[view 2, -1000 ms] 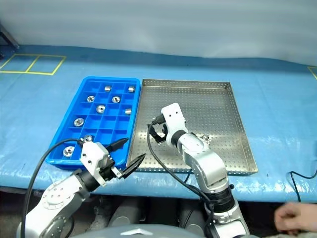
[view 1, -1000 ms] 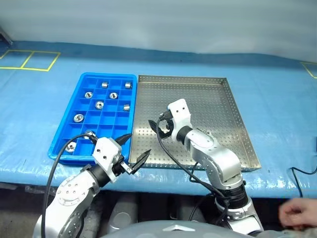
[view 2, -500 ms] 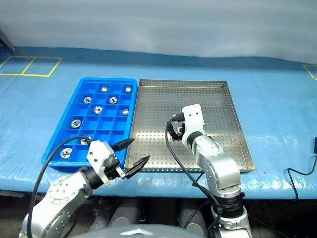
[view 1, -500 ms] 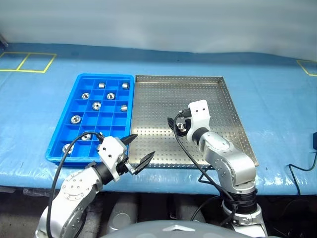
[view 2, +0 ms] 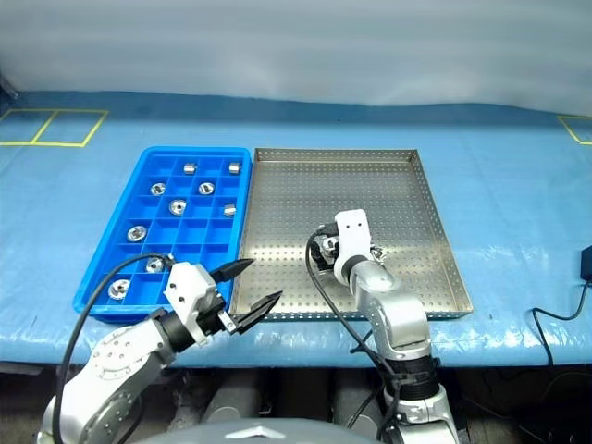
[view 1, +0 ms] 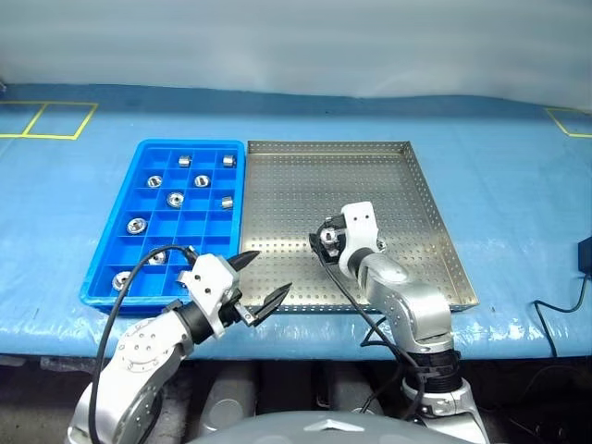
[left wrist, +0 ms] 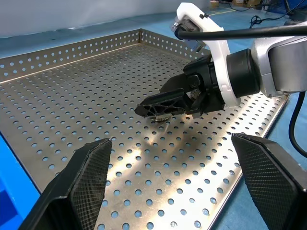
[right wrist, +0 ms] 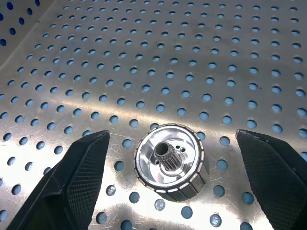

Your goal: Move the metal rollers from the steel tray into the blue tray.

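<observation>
Nearest, left gripper (view 1: 257, 281) hanging over the front edge of the table by the near left corner of the steel tray (view 1: 370, 157), black fingers spread wide, nothing between them. Farther in, right gripper (left wrist: 165, 103) lowered onto the perforated floor in the near middle of the steel tray, fingers parted and set either side of one metal roller (right wrist: 169, 163) without visibly touching it. Roller lying on the holed floor with its end face and toothed central bore turned toward the wrist camera, ribbed rim all round. Just beside the right wrist, on its right, a second small shiny piece (view 2: 377, 252) on the tray floor, too small to make out. To the left, touching the steel tray's long side, blue tray (view 1: 111, 268) with other rollers (view 1: 175, 198) spread among its square compartments: two in the near cells, one midway along the left column, the remainder in the far rows. Beneath both trays, blue table covering (view 1: 518, 185); at its far left corner, yellow tape lines (view 1: 51, 120).
</observation>
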Motion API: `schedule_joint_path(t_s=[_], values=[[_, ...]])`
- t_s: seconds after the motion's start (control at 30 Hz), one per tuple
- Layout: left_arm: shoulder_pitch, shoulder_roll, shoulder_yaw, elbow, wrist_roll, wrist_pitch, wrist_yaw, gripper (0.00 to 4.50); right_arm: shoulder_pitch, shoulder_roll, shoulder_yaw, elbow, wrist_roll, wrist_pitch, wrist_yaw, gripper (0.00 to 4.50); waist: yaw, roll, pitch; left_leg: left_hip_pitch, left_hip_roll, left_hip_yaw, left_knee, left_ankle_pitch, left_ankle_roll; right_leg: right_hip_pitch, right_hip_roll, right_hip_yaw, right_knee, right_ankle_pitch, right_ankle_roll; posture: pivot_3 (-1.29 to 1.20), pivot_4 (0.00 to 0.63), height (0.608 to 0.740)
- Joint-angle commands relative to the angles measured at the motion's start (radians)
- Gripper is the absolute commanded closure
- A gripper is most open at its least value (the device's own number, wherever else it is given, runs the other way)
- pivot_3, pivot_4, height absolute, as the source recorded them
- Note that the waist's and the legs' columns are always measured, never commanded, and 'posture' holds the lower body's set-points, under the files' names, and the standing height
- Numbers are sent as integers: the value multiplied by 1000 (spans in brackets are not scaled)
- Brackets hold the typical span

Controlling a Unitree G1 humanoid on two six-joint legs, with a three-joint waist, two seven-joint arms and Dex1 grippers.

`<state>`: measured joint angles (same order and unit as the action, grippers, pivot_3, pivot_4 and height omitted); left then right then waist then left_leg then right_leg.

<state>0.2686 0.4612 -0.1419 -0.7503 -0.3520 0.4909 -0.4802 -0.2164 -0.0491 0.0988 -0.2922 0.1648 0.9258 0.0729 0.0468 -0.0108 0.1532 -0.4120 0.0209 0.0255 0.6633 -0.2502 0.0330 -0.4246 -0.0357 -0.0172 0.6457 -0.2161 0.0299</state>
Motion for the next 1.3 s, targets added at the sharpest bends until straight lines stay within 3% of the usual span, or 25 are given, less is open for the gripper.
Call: schedule_joint_path(t_s=[0.03,0.23,0.47,0.7,1.03,1.3], values=[[7,-5,-3,-27,8,-22,9,129,0,-7,13,-6,-1,-45,24,870,0,0,0,0,0,0,0,0,0,0,0,0,0,0,0,200,150,740],[21,-20,1,-40,13,-32,32,129,-13,-11,24,-32,7,-40,39,2743,5,0,0,0,0,0,0,0,0,0,0,0,0,0,1,229,150,740],[75,-58,75,-72,36,-64,110,129,-141,11,65,-43,20,-49,81,2762,12,0,0,0,1,1,0,0,0,-1,1,1,0,1,1,315,150,740],[173,-132,157,-131,101,-107,230,129,-318,89,161,74,24,-123,167,2764,62,0,0,0,3,0,-2,0,0,-2,5,1,0,3,1,448,150,740],[331,-197,147,-204,165,-147,300,129,-393,149,240,309,-9,-268,247,2764,176,0,0,-2,4,1,-2,0,-1,-3,6,0,-2,0,-2,582,150,740],[334,-216,143,-202,181,-149,311,129,-464,152,223,475,-31,-367,290,2766,281,0,0,-3,6,1,-2,-1,-3,-5,8,0,-2,0,-3,572,150,740]])
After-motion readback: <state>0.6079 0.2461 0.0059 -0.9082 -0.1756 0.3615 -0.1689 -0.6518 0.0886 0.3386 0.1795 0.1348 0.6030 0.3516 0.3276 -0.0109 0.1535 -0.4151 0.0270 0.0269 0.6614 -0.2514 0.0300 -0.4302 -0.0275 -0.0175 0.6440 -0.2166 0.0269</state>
